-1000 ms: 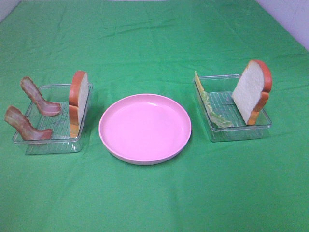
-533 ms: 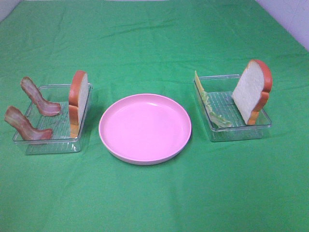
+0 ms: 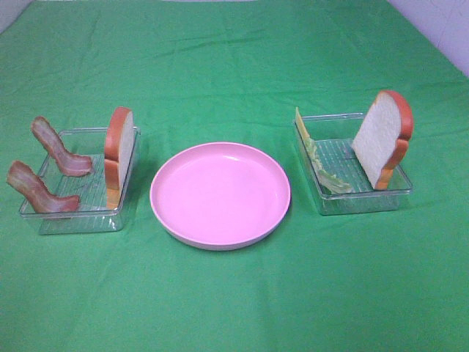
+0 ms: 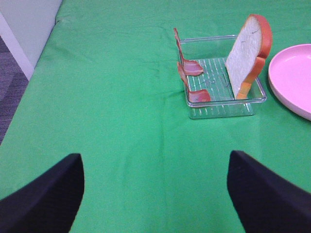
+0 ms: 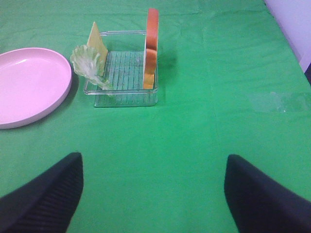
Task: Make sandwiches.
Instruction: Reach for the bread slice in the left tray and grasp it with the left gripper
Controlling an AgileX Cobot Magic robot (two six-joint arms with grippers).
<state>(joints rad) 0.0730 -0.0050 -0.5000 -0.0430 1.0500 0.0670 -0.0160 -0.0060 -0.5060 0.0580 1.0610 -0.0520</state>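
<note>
— What does the high camera show?
— A pink plate (image 3: 220, 194) in the middle. The left tray (image 3: 73, 220) holds two bacon strips (image 3: 57, 149) and a bread slice (image 3: 121, 147) on edge. The right tray (image 3: 366, 204) has cheese (image 3: 299, 121), lettuce (image 3: 326, 176) and a second bread slice (image 3: 379, 143), leaning.
— Left wrist?
— The left gripper (image 4: 155, 165) is spread wide over the green cloth (image 4: 121, 121), well short of its tray.
— Right wrist?
— The right gripper (image 5: 153, 165) is equally wide, with its tray well apart.

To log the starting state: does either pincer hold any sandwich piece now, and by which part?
Nothing is held. The left pincer and the right pincer are both open, and only the green cloth shows between the jaws.
</note>
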